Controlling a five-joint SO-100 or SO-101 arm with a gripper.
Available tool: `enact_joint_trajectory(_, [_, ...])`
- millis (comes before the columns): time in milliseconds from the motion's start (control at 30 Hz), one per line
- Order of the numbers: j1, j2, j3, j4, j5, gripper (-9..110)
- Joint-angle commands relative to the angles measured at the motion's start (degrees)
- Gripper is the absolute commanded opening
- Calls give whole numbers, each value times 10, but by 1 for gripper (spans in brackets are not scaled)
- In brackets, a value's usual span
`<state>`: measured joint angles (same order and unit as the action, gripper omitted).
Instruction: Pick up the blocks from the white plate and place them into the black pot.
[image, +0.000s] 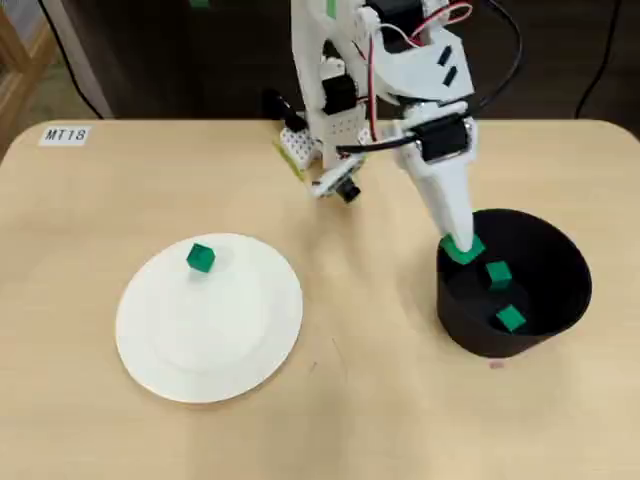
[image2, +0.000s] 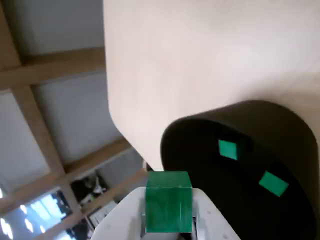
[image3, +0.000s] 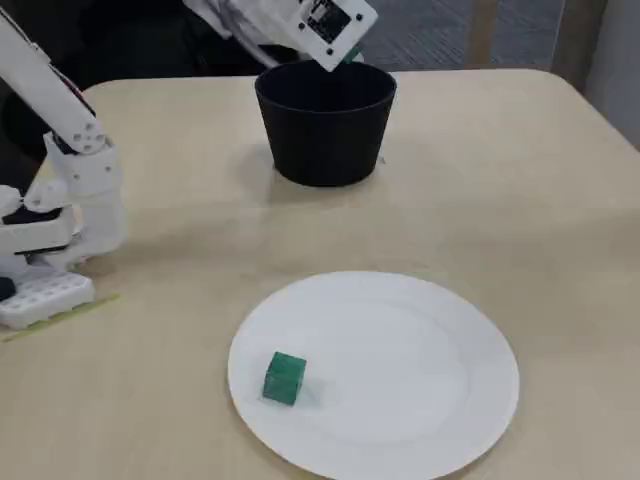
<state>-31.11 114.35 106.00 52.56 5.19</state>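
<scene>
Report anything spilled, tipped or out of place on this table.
Nothing stands out. The black pot stands upright with two green blocks inside, one block sits on the white plate, and the gripper holds another at the pot's rim.

Overhead downward, wrist close, fixed low oblique

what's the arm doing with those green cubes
The gripper is holding a green cube over the rim of the black pot. Two cubes already lie inside it. One more cube sits near the edge of the white plate, waiting.
</scene>
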Motion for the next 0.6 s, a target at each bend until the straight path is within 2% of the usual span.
enact_joint_trajectory(0, [-29,-69,-112,40,-19,-2])
enact_joint_trajectory(233, [-43,-294,-438,248,-90,-2])
enact_joint_trajectory(567, [-25,-296,-442,300,-108,-2])
